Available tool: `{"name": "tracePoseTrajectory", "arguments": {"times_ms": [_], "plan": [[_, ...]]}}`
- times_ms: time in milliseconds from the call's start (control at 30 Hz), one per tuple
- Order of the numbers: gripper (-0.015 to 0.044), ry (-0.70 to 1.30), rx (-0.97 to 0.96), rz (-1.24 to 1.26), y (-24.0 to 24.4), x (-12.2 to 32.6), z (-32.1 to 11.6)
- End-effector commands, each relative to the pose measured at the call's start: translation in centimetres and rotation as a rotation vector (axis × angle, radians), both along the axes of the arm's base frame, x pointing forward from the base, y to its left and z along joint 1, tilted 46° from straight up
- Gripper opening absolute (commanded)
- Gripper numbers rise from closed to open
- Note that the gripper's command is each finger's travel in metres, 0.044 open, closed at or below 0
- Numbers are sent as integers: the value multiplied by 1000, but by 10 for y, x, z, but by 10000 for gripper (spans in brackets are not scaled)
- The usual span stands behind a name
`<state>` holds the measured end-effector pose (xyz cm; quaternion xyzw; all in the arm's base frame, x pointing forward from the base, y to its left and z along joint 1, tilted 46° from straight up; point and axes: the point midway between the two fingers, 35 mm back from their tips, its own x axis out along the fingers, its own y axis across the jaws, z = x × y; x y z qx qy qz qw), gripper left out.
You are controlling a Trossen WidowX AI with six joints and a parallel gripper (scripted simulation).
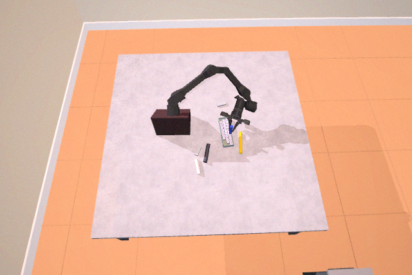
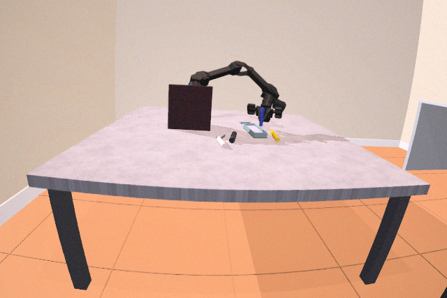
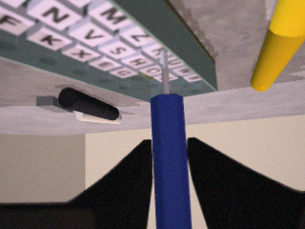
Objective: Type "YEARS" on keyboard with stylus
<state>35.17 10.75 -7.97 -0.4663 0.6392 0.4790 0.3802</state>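
Observation:
My gripper (image 1: 232,131) (image 2: 263,118) (image 3: 169,146) is shut on the blue stylus (image 1: 230,128) (image 2: 261,116) (image 3: 169,157), which is held nearly upright with its thin grey tip toward the keys. The keyboard (image 1: 225,132) (image 2: 260,135) (image 3: 191,59) has a grey-green case and pale lettered keys. The stylus tip is over the keyboard's yellow-rod side in the wrist view, overlapping keys near R and O. Whether the tip touches a key cannot be told. Some letters are blurred or partly hidden by the tip.
A yellow rod (image 1: 240,142) (image 2: 274,136) (image 3: 278,48) lies beside the keyboard. A black cylinder (image 1: 206,152) (image 2: 232,137) (image 3: 91,104) and a white rod (image 1: 197,166) (image 2: 221,142) lie on its other side. A small pale block (image 1: 221,104) lies behind it. The arm stands at a dark box (image 1: 171,126) (image 2: 189,107).

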Motion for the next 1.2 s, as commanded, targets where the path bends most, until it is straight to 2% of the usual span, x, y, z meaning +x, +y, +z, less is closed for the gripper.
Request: {"name": "tracePoseTrajectory", "arguments": {"times_ms": [0,467,767,1067,1167], "plan": [[81,-1,2,-4,2,0,-2],[81,-1,2,-4,2,0,-2],[81,-2,1,-4,-24,2,22],[85,-7,5,-10,-22,4,22],[65,-7,5,-10,-22,4,22]]}}
